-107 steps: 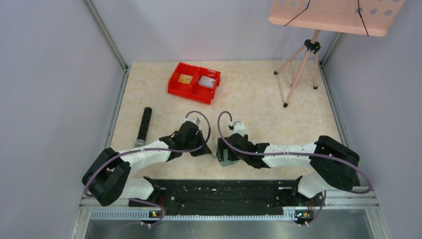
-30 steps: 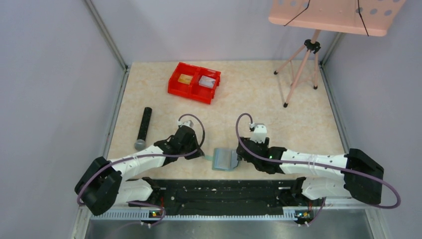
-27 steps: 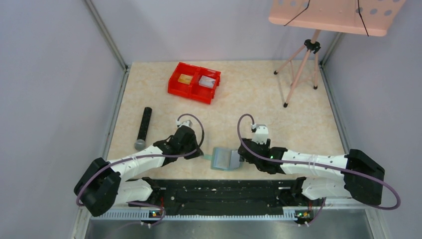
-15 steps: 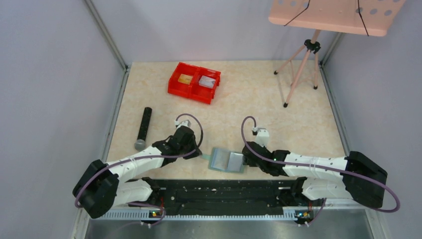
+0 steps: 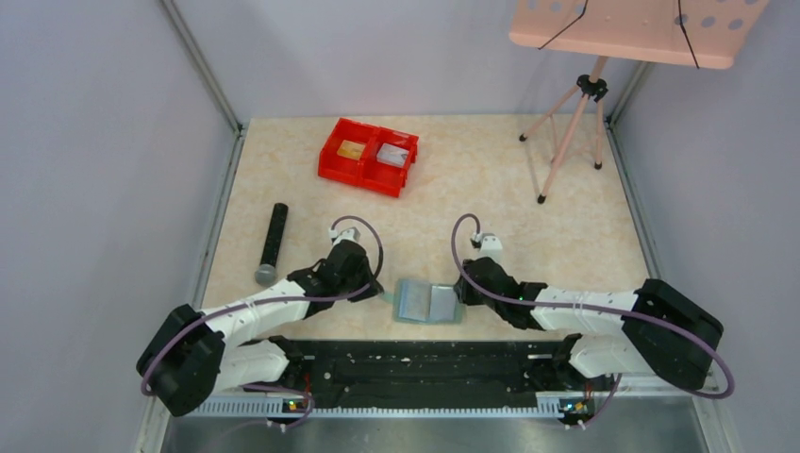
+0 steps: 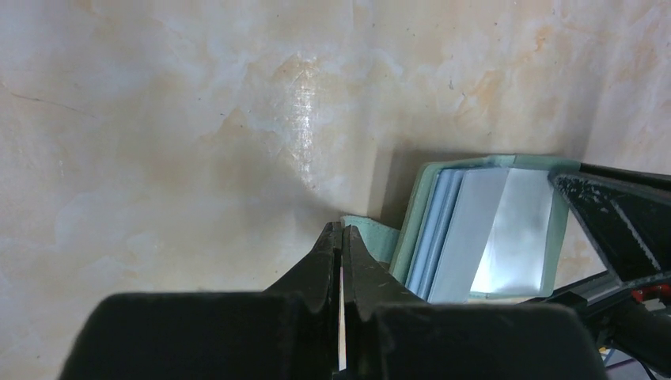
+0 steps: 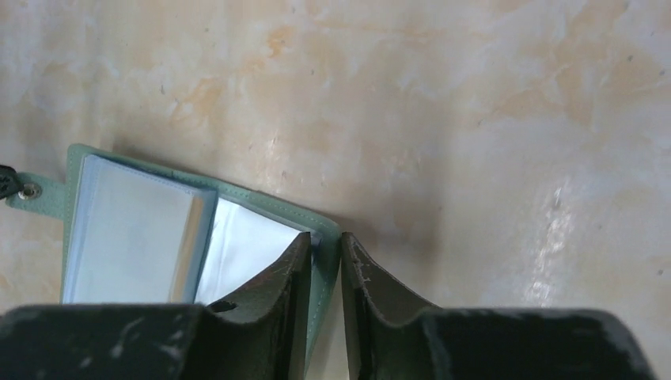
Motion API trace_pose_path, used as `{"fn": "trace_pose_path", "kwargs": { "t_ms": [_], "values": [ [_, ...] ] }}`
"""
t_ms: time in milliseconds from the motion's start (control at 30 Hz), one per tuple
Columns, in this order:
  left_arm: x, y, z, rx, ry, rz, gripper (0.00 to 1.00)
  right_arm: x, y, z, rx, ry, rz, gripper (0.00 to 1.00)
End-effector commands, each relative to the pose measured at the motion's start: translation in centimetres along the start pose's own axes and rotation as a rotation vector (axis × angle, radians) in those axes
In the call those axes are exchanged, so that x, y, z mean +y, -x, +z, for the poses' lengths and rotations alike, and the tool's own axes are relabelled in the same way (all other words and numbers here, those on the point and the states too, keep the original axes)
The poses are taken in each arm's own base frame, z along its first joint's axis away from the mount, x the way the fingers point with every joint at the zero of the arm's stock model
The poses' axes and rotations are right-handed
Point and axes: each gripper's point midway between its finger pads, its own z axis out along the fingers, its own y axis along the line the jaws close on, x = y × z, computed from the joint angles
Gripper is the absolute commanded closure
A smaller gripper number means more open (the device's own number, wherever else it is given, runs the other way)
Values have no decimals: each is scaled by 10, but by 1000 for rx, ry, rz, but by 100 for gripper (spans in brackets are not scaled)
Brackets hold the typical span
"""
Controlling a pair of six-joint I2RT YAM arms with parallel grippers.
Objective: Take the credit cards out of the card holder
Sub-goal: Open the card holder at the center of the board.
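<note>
- Marbled beige table (image 5: 528,189) with pale lilac walls around it; that is the whole cell on my top feed.
- The flat sage-green folding card holder (image 5: 428,302) lies spread open on that table, its pale blue-grey inner pockets facing up.
- Left gripper (image 6: 341,231) sits at the card holder's left side. Its jaws are pressed almost together, with the tips on the small green edge tab (image 6: 372,239).
- Right gripper (image 7: 325,241) sits at the card holder's right edge. Its jaws are narrow, one finger over the clear inner pocket, the other outside on the table, and the green cover edge between them.
- I cannot tell from either wrist feed whether the pockets have cards in them.
- A red double plastic bin (image 5: 358,179) stands well beyond the card holder, up and to the left.
- A gold-yellow credit card (image 5: 351,149) lies in its left compartment and a pale grey one (image 5: 393,154) in its right.
- A black cylinder with a grey end (image 5: 274,236) lies off to the card holder's left.
- A pink tripod stand (image 5: 571,113) rises far behind the card holder to the right.
</note>
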Motion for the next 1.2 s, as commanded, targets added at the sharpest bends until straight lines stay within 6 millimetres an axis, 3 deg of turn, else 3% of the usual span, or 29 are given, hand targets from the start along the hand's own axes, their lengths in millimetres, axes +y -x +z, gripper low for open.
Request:
{"fn": "trace_pose_path", "kwargs": {
  "t_ms": [0,67,200,400,600,733,867,1000,1167],
  "values": [
    [-11,9,5,-28,-40,-8,100,12,43,16,-105,70,-20,86],
    [-11,11,7,-30,-35,-10,100,5,55,23,-127,55,-44,100],
    [-11,15,12,-30,-40,-16,100,3,85,33,-167,55,-85,100],
    [-21,17,19,4,-97,-12,100,7,104,45,-185,61,-127,100],
    [-24,14,17,9,-140,-9,100,9,112,29,-116,16,-98,68],
    [-25,13,16,11,-143,0,100,11,120,9,-87,-7,-49,59],
    [-29,13,14,13,-164,2,100,34,132,-18,-114,75,-2,57],
    [-33,15,11,10,-180,2,100,78,141,-42,-157,206,9,61],
    [-34,16,9,4,-185,-1,100,125,118,-39,-91,326,30,68]
  ]
}}
